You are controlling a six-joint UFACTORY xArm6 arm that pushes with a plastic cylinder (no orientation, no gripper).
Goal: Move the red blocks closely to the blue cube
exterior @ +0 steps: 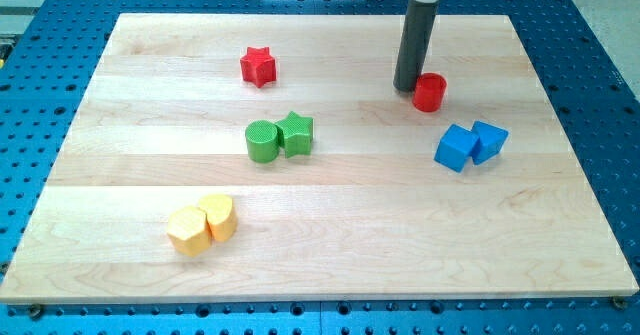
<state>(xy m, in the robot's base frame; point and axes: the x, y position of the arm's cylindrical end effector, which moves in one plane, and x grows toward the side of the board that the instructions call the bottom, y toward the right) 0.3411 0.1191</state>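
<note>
A red cylinder (429, 92) stands at the view's upper right of the wooden board. My tip (408, 87) rests just left of it, touching or almost touching its left side. A red star (258, 65) lies far to the view's left near the top. A blue cube (456, 148) sits below and right of the red cylinder, with a second blue block (488, 140) pressed against its right side.
A green cylinder (262, 141) and a green star (296, 133) touch near the board's middle. Two yellow blocks (202, 224) sit together at the lower left. The wooden board (560, 245) lies on a blue perforated table.
</note>
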